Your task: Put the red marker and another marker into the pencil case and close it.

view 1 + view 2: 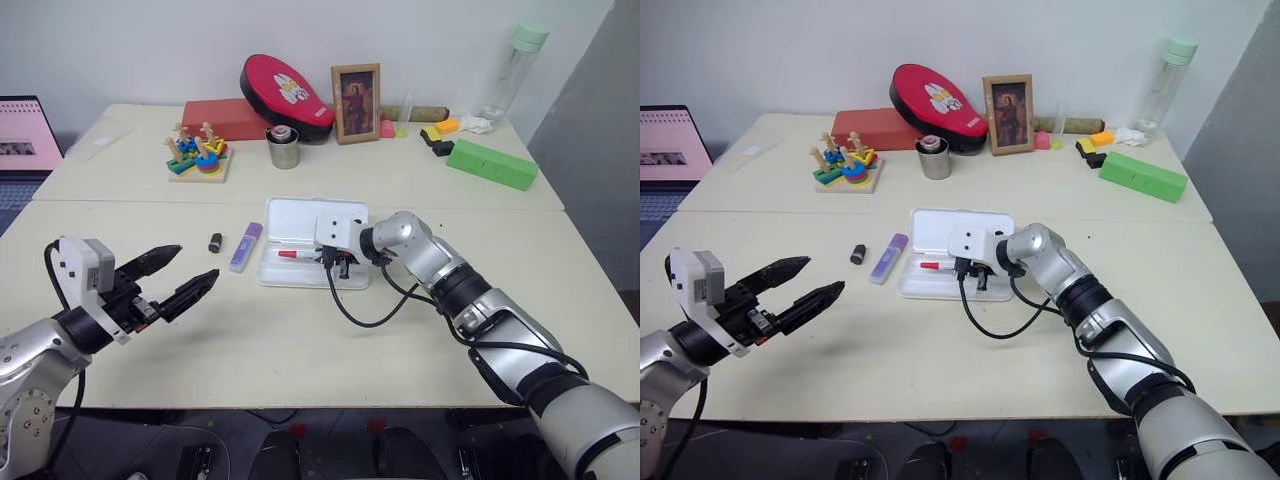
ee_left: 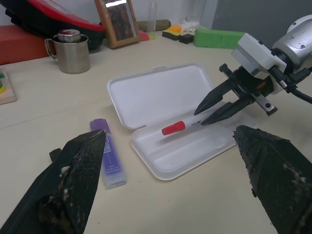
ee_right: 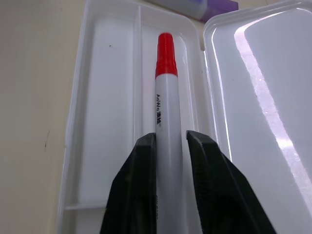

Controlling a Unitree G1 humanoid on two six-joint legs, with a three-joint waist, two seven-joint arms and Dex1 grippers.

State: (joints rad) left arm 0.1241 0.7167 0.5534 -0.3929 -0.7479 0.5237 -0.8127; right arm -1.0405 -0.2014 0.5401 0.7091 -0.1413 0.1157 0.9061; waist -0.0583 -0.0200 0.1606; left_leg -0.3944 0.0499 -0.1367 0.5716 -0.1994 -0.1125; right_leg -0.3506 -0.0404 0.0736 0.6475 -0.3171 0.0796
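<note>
The white pencil case (image 1: 300, 278) lies open mid-table, its lid (image 2: 156, 92) flat behind the tray. The red marker (image 3: 167, 97) lies lengthwise in the tray, red cap toward the robot's left. My right gripper (image 1: 335, 262) reaches down into the tray, its black fingers (image 3: 139, 185) slightly parted on either side of the white barrel's back end. The lavender marker (image 1: 245, 246) rests on the table just left of the case. My left gripper (image 1: 197, 262) hovers open and empty over the table's front left, well apart from both markers.
A small black item (image 1: 215, 241) lies left of the lavender marker. At the back stand a metal cup (image 1: 283, 148), a wooden stacking toy (image 1: 198, 155), a picture frame (image 1: 356, 102), a red pouch (image 1: 285, 90) and a green box (image 1: 491, 163). A laptop (image 1: 25, 135) sits far left.
</note>
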